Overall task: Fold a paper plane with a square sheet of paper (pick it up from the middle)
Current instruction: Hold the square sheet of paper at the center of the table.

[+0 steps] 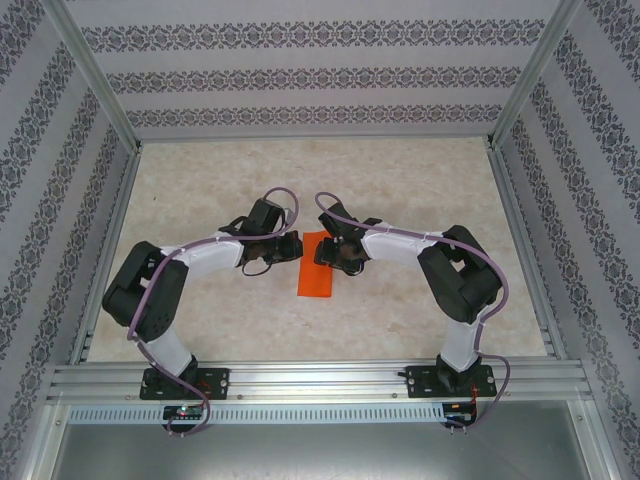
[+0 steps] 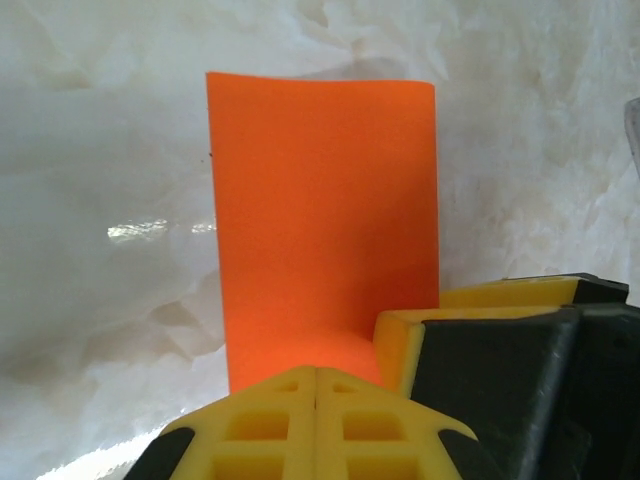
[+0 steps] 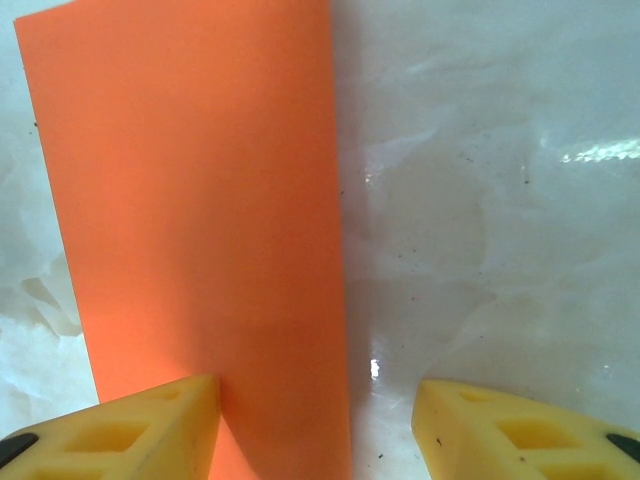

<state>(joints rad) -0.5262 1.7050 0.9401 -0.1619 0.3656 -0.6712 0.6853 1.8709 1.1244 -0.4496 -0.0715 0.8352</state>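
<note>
Top external view puts the square sheet of paper (image 1: 317, 272) at the middle of the worktop (image 1: 420, 200). The left tool (image 1: 289, 248) is at its 10 o'clock corner and the right tool (image 1: 333, 253) at its 2 o'clock corner. You are working from both sides, probably so one arm can pin the sheet while the other works it.

The orange paper reads as a tall strip rather than a square, so it may be halved already, but you cannot make out a second layer.

Left wrist view shows the left tool (image 2: 315, 400) clenched, pads meeting over the paper's near edge. The sheet bulges slightly at the tips, which suggests a nip, but the contact is hidden. A finger (image 2: 405, 345) of the right tool sits just beside it at 3 o'clock.

Right wrist view shows the right tool (image 3: 315, 400) released. It straddles the paper's long edge, one finger over orange and the other over bare worktop. It is grasping nothing and looks ready to press or hold.
</note>
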